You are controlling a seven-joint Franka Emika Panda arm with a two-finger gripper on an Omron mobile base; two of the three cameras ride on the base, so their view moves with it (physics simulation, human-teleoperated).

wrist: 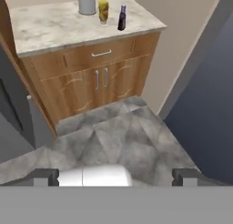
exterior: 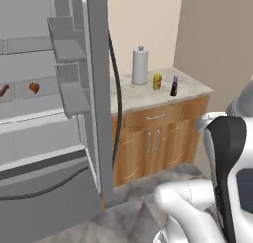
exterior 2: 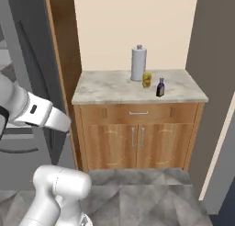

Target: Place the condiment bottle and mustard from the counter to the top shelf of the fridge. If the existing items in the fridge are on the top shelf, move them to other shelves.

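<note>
The mustard (exterior: 157, 81) is a small yellow bottle standing on the marble counter (exterior: 133, 96), right of the fridge. Just right of it stands the condiment bottle (exterior: 174, 86), dark and slim. Both also show from the other side, mustard (exterior 2: 147, 80) and condiment bottle (exterior 2: 160, 87), and at the top of the hand view, mustard (wrist: 103, 12) and condiment bottle (wrist: 122, 18). My gripper (wrist: 114, 176) is open with nothing between its fingers, over the floor well short of the counter. Two reddish items (exterior: 33, 87) lie on a shelf inside the open fridge (exterior: 29, 113).
A paper towel roll (exterior: 140, 65) stands upright behind the mustard. The open fridge door (exterior: 94, 89), with its door bins, juts out between the fridge interior and the counter. Wooden cabinet doors (exterior 2: 137, 140) and a drawer sit under the counter. A dark wall (exterior 2: 215, 82) closes the right side.
</note>
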